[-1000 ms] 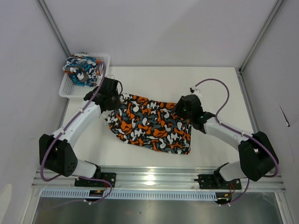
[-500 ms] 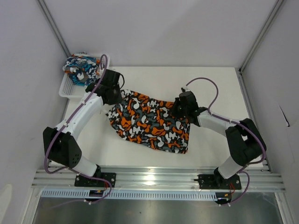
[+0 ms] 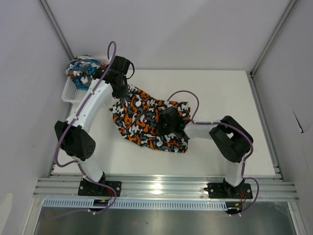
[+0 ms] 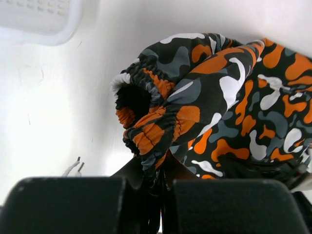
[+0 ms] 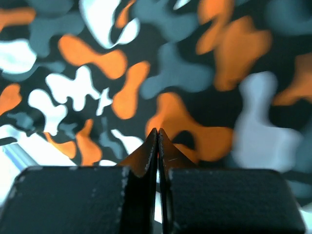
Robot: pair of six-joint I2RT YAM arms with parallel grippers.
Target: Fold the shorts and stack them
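Black fingers (image 4: 68, 204) of your left gripper (image 4: 156, 195) are pressed together on a bunch of elastic waistband. It belongs to the orange, black, grey and white camouflage-print fabric shorts (image 4: 229, 97). The cloth rises from that pinch in a rolled lump, with the waist opening gaping toward the camera. This hold looks meant to lift and anchor the far-left corner so you can double the garment over.

Your right gripper (image 5: 157, 144) has its fingers (image 5: 219, 200) closed tip to tip with no gap. A thin layer of the same print seems nipped between them, but the cloth is so near and blurred that you cannot tell how much is caught.

Only the overhead camera gives you the layout. There the left gripper (image 3: 122, 90) sits at the far-left end of the camouflage shorts (image 3: 142, 125), close beside the white plastic mesh basket (image 3: 68, 93). The right gripper (image 3: 167, 122) is low over the middle of the cloth, which lies crumpled and mid-fold on the white table (image 3: 225, 98). That camera also shows the blue-teal, orange and white cartoon-print shorts (image 3: 83, 68) heaped in the basket, not yet folded.

Overhead, the wrists hide both sets of fingertips, so judge the grips from the wrist cameras. The left wrist camera catches only a corner of the basket (image 4: 39, 19) and some bare table (image 4: 58, 97).
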